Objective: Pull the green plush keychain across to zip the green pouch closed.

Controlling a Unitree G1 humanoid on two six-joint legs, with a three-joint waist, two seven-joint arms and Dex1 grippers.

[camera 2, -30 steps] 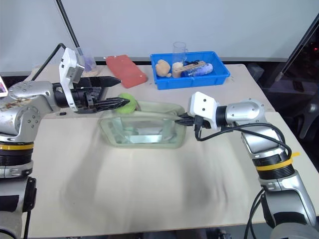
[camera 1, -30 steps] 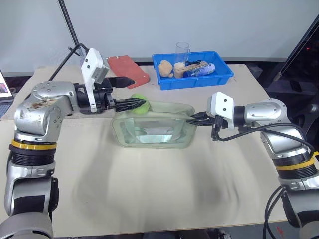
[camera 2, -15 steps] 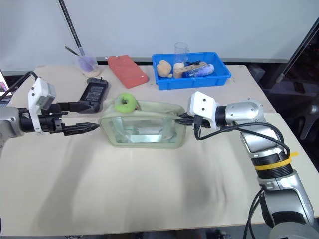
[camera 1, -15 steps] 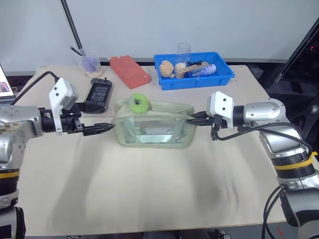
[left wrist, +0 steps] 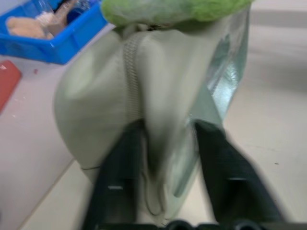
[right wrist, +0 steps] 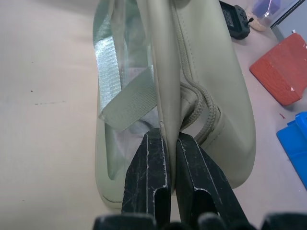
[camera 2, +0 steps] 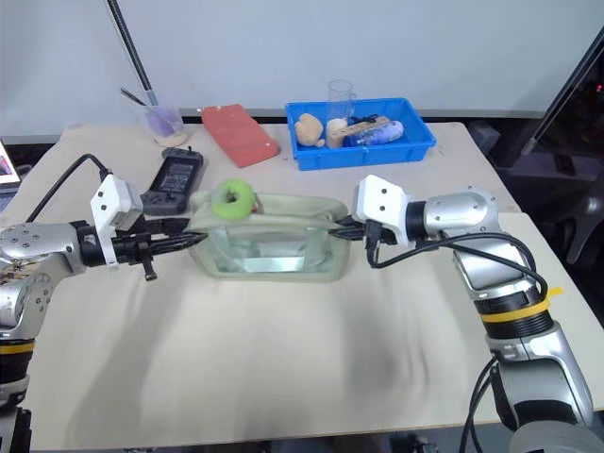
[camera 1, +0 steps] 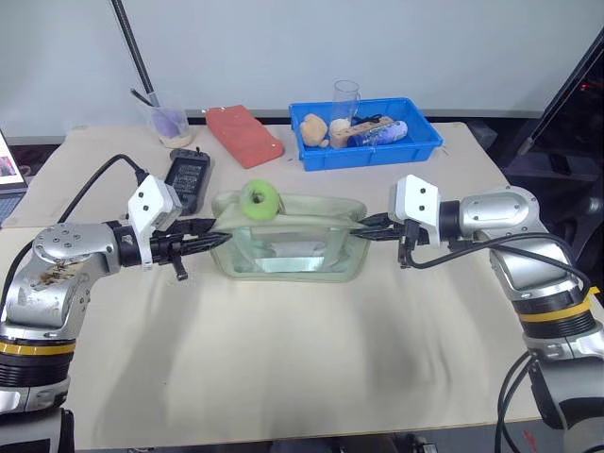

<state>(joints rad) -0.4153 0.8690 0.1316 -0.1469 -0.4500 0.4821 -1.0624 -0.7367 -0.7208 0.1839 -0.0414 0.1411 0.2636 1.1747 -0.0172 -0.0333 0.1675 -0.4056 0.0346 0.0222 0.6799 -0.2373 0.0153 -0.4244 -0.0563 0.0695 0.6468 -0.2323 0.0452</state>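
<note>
Two grippers now pinch the green pouch (camera 1: 288, 238) at mid-table: the left gripper (camera 1: 209, 241), off the green plush keychain (camera 1: 259, 199) and brought down, has just clamped the pouch's left end; the right gripper (camera 1: 360, 229) stays clamped on its right. Nothing holds the keychain, so pulling waits. No writing is readable.

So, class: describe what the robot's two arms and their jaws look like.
Both arms are silver-grey metal with rounded joint housings, a yellow-and-black band on each upper arm, and loose black cables. A white boxy block sits at each wrist. The left gripper and right gripper have slim black fingers.
</note>
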